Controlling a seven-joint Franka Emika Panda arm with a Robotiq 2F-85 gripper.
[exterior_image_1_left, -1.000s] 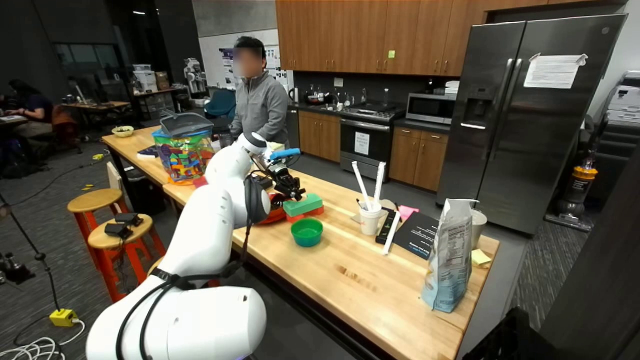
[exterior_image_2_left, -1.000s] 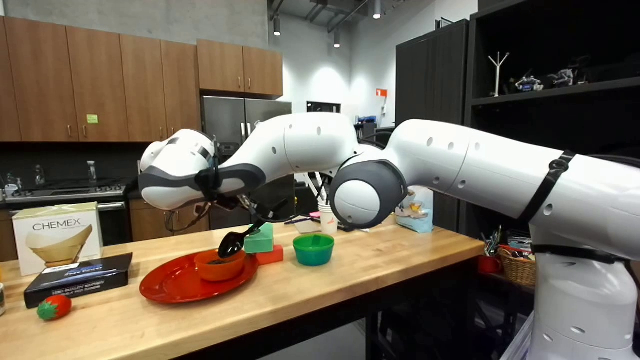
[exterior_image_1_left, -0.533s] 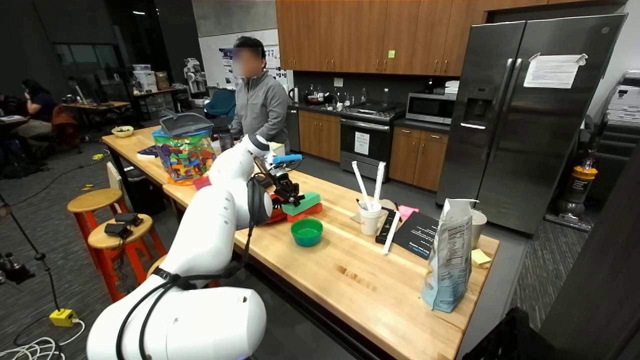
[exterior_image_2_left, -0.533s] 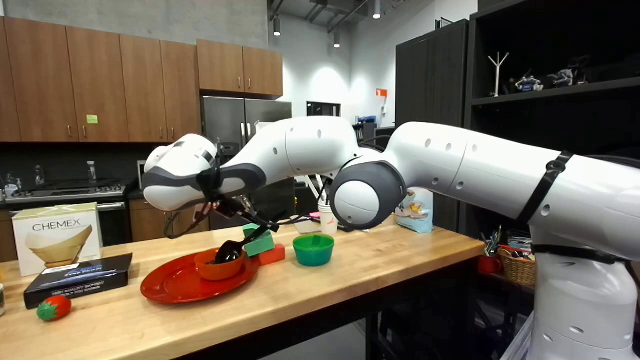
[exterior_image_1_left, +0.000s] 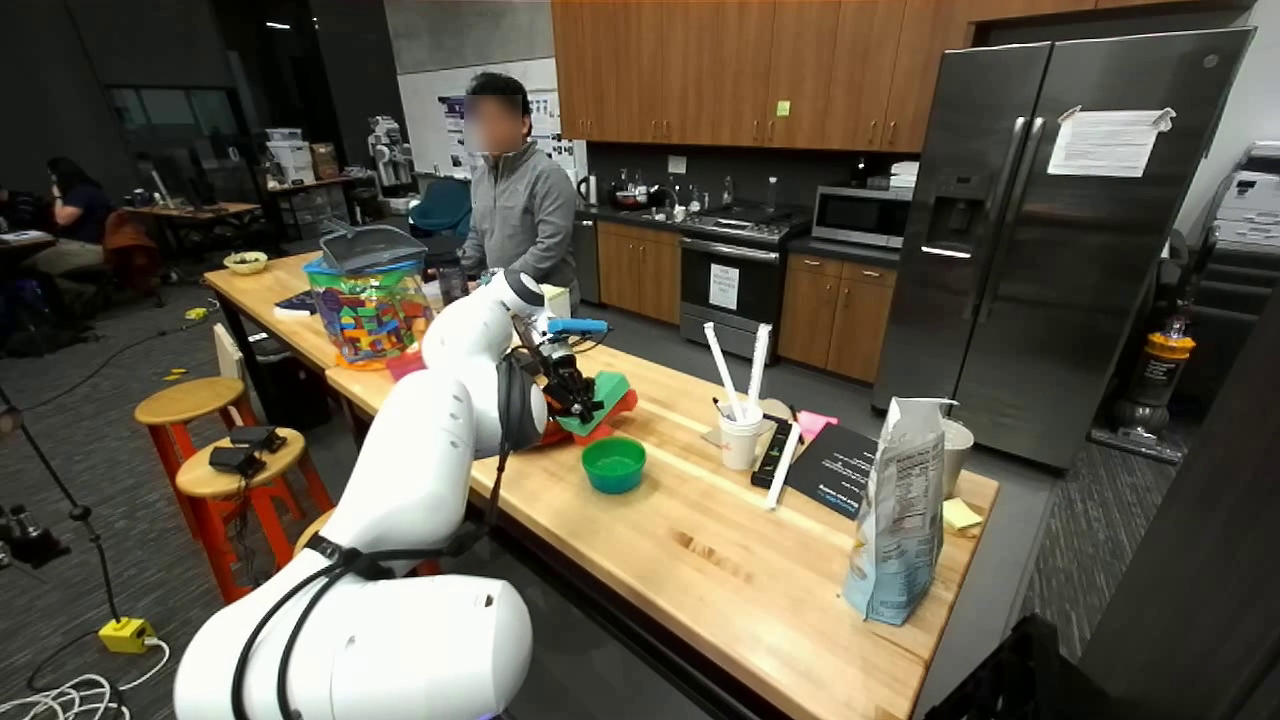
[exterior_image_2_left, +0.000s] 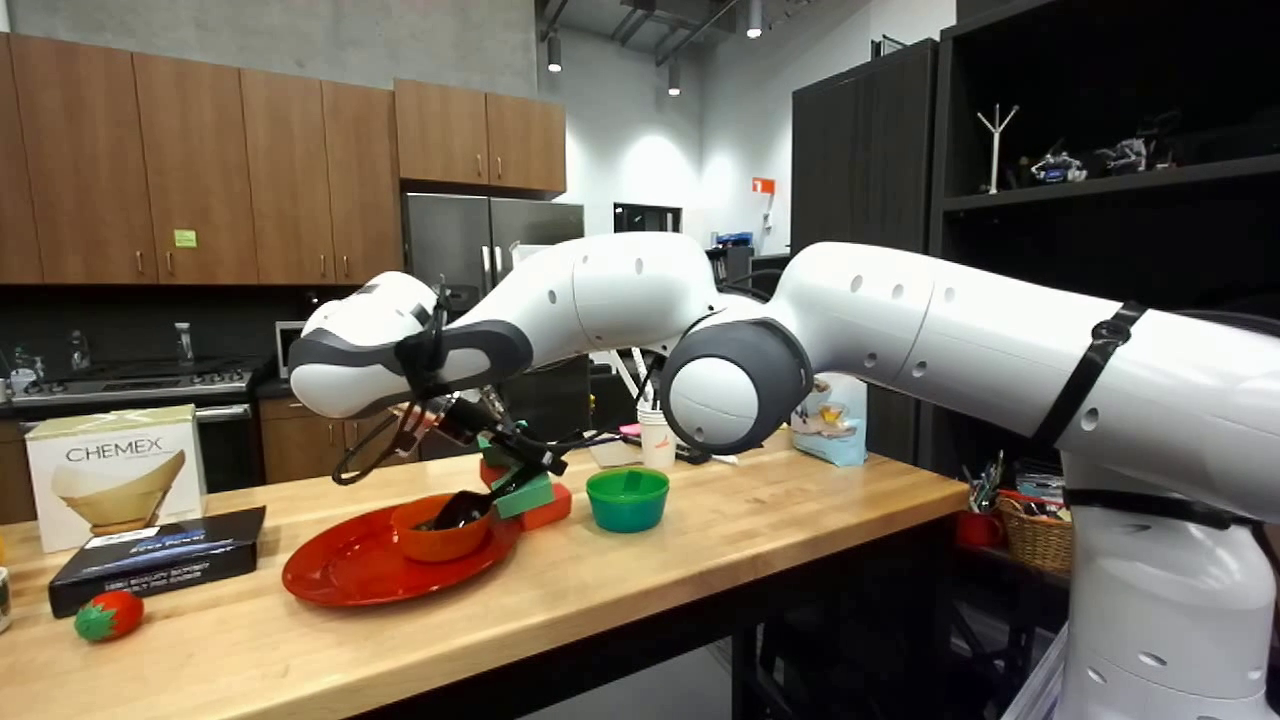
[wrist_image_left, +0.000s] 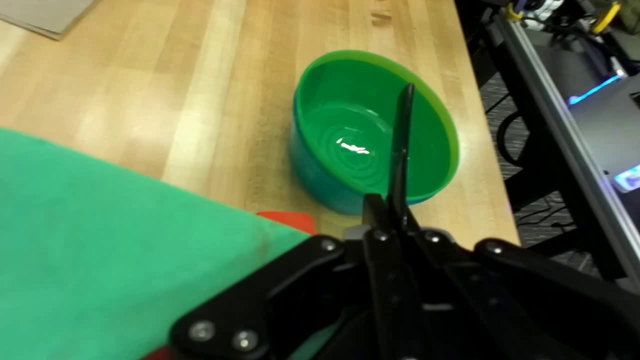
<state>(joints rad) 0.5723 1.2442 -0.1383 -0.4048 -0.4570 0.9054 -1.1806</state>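
Pointing scoop-down into orange bowl (exterior_image_2_left: 438, 545), slanted spoon (exterior_image_2_left: 468, 508) — handle (wrist_image_left: 401, 145) in claw (wrist_image_left: 392, 217)

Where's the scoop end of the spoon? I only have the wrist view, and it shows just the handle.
Observer: The scoop end of the black spoon is in the orange bowl.
Operator: What's under that bowl?
Observer: A red plate.
Operator: Green block fills my left side. Lying flat?
Observer: No, it looks tilted in both exterior views.
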